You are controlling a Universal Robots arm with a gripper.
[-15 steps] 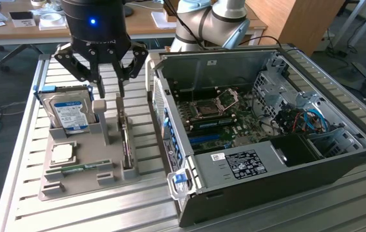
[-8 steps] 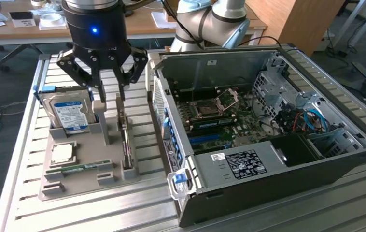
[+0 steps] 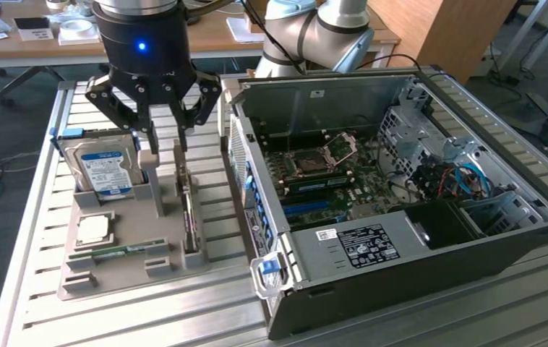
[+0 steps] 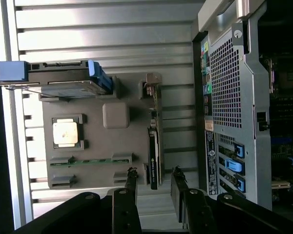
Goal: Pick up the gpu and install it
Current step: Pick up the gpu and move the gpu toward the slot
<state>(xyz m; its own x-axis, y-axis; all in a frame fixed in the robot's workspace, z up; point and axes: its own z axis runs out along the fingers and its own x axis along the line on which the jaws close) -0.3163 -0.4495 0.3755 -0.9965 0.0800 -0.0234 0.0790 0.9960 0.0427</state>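
The gpu (image 3: 189, 217) stands on its edge in a slot of the grey holder tray (image 3: 129, 278), beside the open computer case (image 3: 400, 289). Seen from the wrist, the gpu (image 4: 154, 151) is a thin dark strip with its silver bracket at the far end. My gripper (image 3: 163, 134) hangs open above the tray, over the card's far end, and it holds nothing. In the wrist view my gripper (image 4: 154, 178) has one finger on each side of the card's line, well above it.
A silver hard drive (image 3: 108, 170) with a blue label stands in the tray at the exterior view's left. A CPU (image 3: 94, 230) and a RAM stick (image 3: 120, 251) lie in front of it. The case's motherboard (image 3: 332, 173) is exposed. The slatted metal table (image 3: 139, 318) runs under everything.
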